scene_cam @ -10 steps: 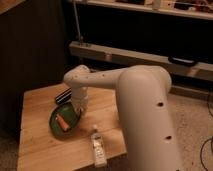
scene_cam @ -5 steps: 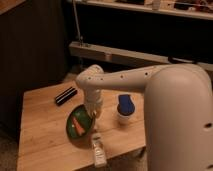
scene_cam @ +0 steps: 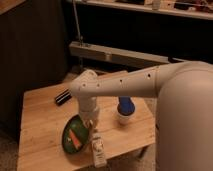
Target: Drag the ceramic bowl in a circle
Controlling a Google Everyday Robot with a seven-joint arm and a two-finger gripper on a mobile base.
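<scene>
At the dish, the white arm's gripper (scene_cam: 92,125) meets the bowl's right rim.
Round dark-green ceramic bowl (scene_cam: 75,136) with an orange piece is held up near the wooden surface's (scene_cam: 40,120) front edge; whether the jaws are parted, I cannot tell.

A wooden tabletop (scene_cam: 40,125) is seen from above, with a large white robot arm (scene_cam: 150,85) reaching in from the right. The end effector (scene_cam: 91,126) is raised at the right edge of the ceramic bowl (scene_cam: 75,135), a dark-green shallow dish held above the front of the tabletop. An orange carrot-like piece (scene_cam: 75,138) is seen lying inside the bowl. A pale bottle (scene_cam: 98,151) lies just right of the bowl at the near edge. A small white cup with a blue top (scene_cam: 125,111) stands further right. A dark oblong object (scene_cam: 63,96) rests towards the far left.
</scene>
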